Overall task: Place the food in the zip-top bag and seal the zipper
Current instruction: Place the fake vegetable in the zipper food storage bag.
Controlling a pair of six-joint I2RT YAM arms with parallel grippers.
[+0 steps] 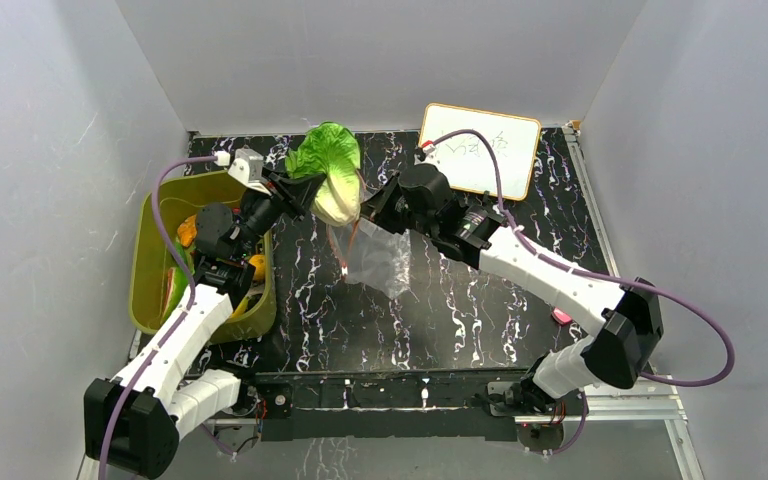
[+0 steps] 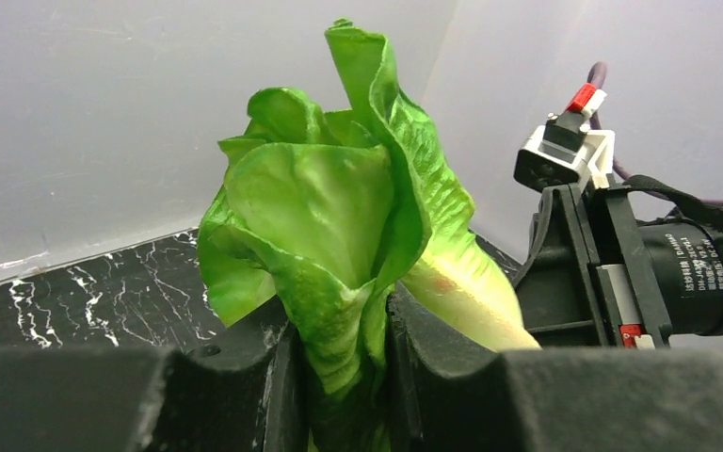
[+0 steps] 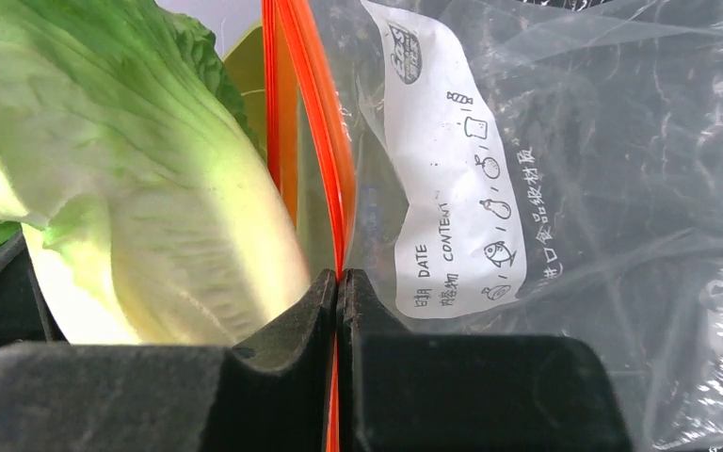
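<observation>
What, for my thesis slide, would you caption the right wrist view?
Right tool shut on the zip-top bag's red-orange zipper, the pale green cabbage just beside the strip.

Black marbled table (image 1: 440,310): green basket (image 1: 145,265) left, whiteboard (image 1: 480,150) far, pink item (image 1: 561,316) right.

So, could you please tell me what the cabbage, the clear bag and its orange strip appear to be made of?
The cabbage looks like soft moulded plastic or rubber: glossy, thick leaves with uniform veins. The bag seems thin clear plastic film, crinkled and shiny. The zipper strip looks like stiffer orange plastic: it runs straight.
</observation>
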